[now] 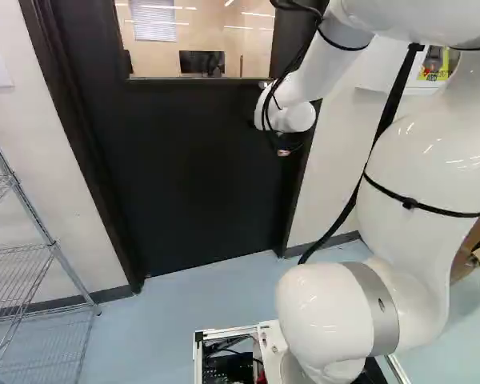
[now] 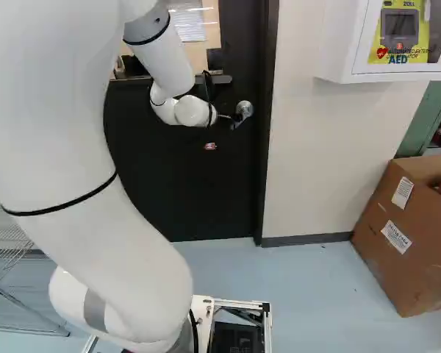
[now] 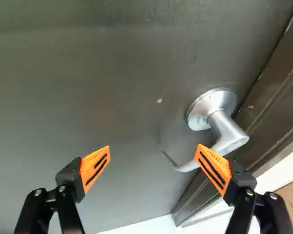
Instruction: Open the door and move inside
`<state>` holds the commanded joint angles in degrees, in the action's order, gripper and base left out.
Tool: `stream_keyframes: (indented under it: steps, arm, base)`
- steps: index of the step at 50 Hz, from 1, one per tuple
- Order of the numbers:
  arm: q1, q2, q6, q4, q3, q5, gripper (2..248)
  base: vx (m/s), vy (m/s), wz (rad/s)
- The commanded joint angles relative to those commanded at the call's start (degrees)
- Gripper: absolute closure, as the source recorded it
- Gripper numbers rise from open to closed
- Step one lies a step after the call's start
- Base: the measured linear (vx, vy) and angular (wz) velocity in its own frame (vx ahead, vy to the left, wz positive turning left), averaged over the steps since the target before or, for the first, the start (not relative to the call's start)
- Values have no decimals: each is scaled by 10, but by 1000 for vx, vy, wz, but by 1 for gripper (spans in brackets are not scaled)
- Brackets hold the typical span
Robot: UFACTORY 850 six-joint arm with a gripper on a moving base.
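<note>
Here's the lever handle on the dark door, shut in its frame, with one orange pad overlapping it; contact, can't tell! The gripper spreads its fingers well apart. Right of the door, a white wall cabinet; below, a cardboard box!

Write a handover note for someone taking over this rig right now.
Tool: open, gripping nothing, at the handle. The lever's end shows between the fingers, its middle partly hidden by one orange pad; contact can't be told.
Door: looks shut, ahead of the base.
Done: tool brought to the handle.
Left: work the handle, open the door, move inside.
</note>
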<state>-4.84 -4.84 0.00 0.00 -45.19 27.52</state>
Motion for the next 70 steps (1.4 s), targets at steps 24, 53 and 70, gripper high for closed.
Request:
stream_keyframes:
  steps: [24, 53, 70]
  arm:
    - [0, -28, 0, 0, 2, 0, 3]
    - [6, -54, 0, 31, -19, -11, 3]
    - [15, -85, 0, 100, -53, -50, 3]
  base:
    - [0, 0, 0]
    - [0, 0, 0]
    - [0, 0, 0]
